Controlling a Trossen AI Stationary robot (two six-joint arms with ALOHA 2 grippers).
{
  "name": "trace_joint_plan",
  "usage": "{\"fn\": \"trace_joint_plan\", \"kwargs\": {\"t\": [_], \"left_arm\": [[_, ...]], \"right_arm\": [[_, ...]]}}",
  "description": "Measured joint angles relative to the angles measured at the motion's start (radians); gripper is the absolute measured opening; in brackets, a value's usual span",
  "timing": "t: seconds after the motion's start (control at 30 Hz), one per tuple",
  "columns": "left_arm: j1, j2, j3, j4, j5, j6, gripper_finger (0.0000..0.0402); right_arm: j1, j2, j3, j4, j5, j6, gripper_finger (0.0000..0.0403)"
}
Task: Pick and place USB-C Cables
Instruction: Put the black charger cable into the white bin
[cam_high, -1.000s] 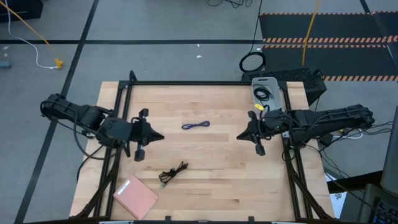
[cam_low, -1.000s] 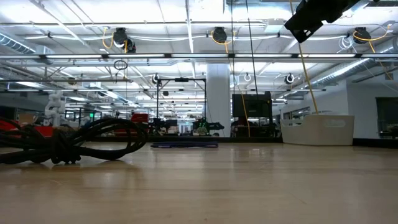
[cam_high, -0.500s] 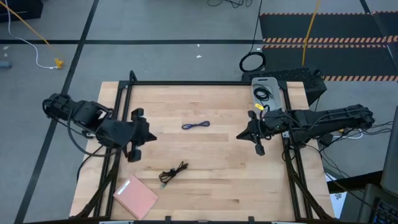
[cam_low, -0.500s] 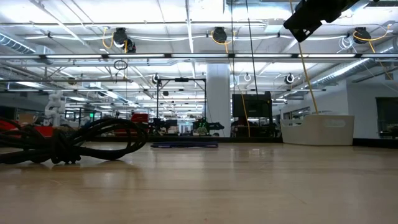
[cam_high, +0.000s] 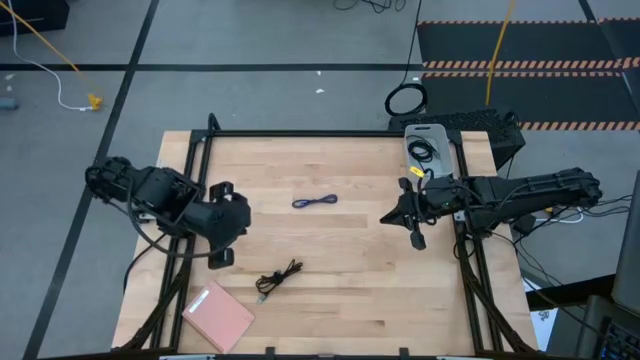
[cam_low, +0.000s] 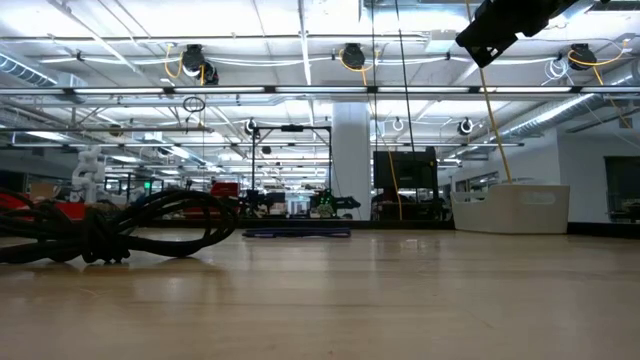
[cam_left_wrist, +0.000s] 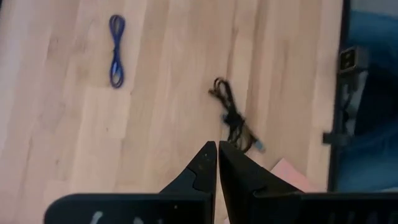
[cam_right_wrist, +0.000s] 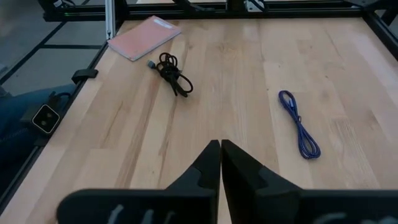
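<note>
Two dark robot arms hang over a pale wooden counter (cam_high: 340, 300) on which the cables lie loose. The left hand (cam_high: 222, 222) hovers above the counter's left side, its two fingers (cam_left_wrist: 202, 168) pressed together and holding nothing. From its wrist camera the bundled black cable (cam_left_wrist: 234, 121) lies just ahead of the fingertips, with the blue-purple cable (cam_left_wrist: 115, 51) farther off.

Seen from above, the bundled black cable (cam_high: 278, 279) rests on the near-left part of the counter, not far from the left hand, with a pink pad (cam_high: 219, 317) beside it at the near-left corner. The blue-purple cable (cam_high: 314, 202) lies folded in a small bundle near the middle of the counter, between the two arms.

The right hand (cam_high: 408, 214) waits over the right side, its fingers (cam_right_wrist: 208, 163) also closed and empty. A coiled black cable (cam_high: 423, 152) sits on a light grey tray (cam_high: 444, 133) at the far-right corner, behind the right arm. A large black ring of cable (cam_high: 405, 100) lies on the floor beyond the counter's far edge.
</note>
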Motion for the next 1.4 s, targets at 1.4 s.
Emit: {"fn": "trace_joint_plan", "kwargs": {"t": [1.4], "left_arm": [[-0.053, 0.066, -0.553, 0.487, 0.137, -0.107, 0.0026]], "right_arm": [[0.0, 0.002, 0.0, 0.022, 0.0, 0.003, 0.0006]]}}
